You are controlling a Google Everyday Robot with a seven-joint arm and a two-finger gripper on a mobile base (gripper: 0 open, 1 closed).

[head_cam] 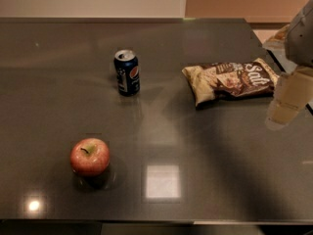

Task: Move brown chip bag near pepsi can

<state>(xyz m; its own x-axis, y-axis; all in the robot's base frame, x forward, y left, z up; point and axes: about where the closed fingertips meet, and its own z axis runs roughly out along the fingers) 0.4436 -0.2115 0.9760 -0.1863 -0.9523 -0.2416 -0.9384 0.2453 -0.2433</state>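
The brown chip bag (230, 80) lies flat on the dark table (195, 146) at the right, its white "Salt" lettering toward its right end. The pepsi can (127, 72) stands upright left of the bag, about a bag's width away. My gripper (288, 102) hangs at the right edge of the view, just right of and in front of the bag's right end, above the table. It holds nothing that I can see.
A red apple (90, 156) sits at the front left of the table. The table's right edge runs close beside the bag and gripper. A bright light reflection (162, 181) lies on the front middle of the tabletop.
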